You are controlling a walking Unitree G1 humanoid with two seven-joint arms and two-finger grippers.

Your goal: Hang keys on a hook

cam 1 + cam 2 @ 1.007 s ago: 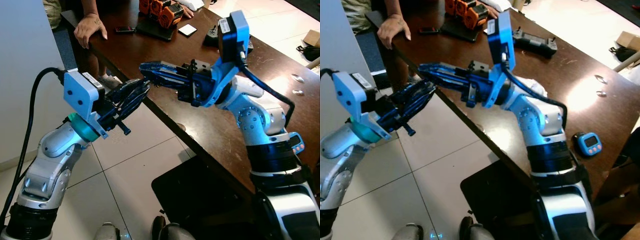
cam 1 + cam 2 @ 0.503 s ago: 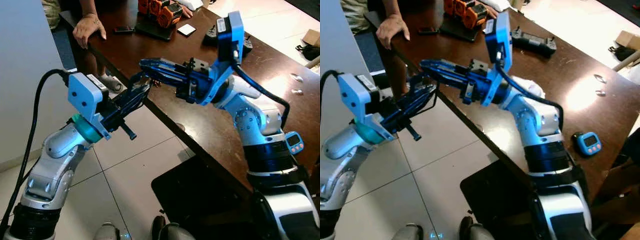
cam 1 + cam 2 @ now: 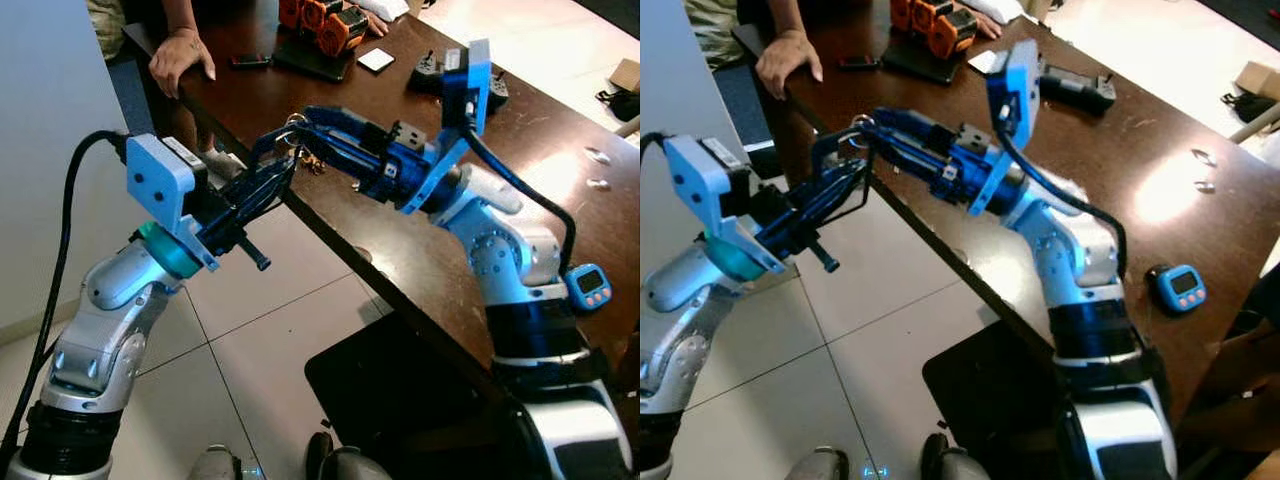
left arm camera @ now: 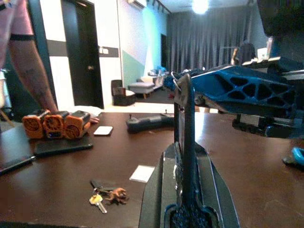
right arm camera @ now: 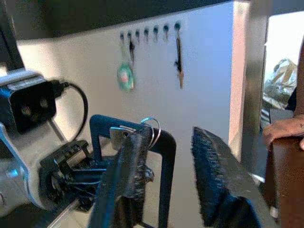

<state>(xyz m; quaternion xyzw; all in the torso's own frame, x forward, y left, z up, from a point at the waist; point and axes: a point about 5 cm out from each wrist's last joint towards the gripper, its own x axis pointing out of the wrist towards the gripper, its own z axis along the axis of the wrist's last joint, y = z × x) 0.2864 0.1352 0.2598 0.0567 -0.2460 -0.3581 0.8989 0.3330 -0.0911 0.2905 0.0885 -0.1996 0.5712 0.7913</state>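
Note:
A key ring with a silver key [image 5: 142, 129] sits at the tip of my left gripper [image 3: 280, 150], whose fingers are shut on it, just off the dark table's edge. In the left wrist view the ring [image 4: 176, 84] shows at the top of the closed fingers. My right gripper [image 3: 305, 125] reaches in from the table side and meets the left one tip to tip. Its jaws stand open, with one pad [image 5: 126, 166] right beside the keys. A row of hooks [image 5: 147, 33] lines the white wall, with a green tag [image 5: 126, 76] and another key [image 5: 179, 61] hanging there.
A person's hand [image 3: 180, 55] rests on the brown table [image 3: 400, 250] at its far corner. On the table lie orange battery packs [image 3: 320, 20], a phone [image 3: 250, 60], a black controller [image 3: 1070, 85], a blue timer [image 3: 590, 285] and a second key bunch [image 4: 107, 197]. A black mat [image 3: 400, 390] covers the floor.
My right gripper has moved a little closer to the left one. The key ring now shows at the left gripper's tip and the right gripper's fingers are apart.

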